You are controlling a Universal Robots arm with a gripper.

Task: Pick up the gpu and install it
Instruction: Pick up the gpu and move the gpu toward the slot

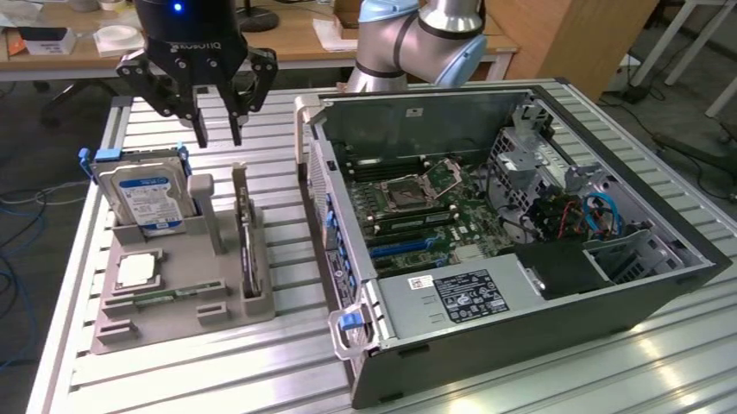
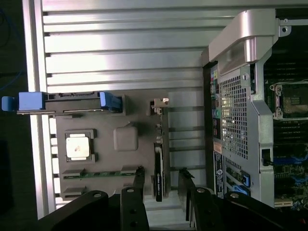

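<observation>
1 gripper point(image 1: 219, 141), jaws apart, above gpu point(image 2: 159, 171).

you have one gpu point(image 1: 245, 250), one hard drive point(image 1: 144, 194), one processor chip point(image 1: 137, 269), one green memory stick point(image 1: 161, 297), one grey holder tray point(image 1: 214, 226) and one open computer case point(image 1: 645, 302).
</observation>
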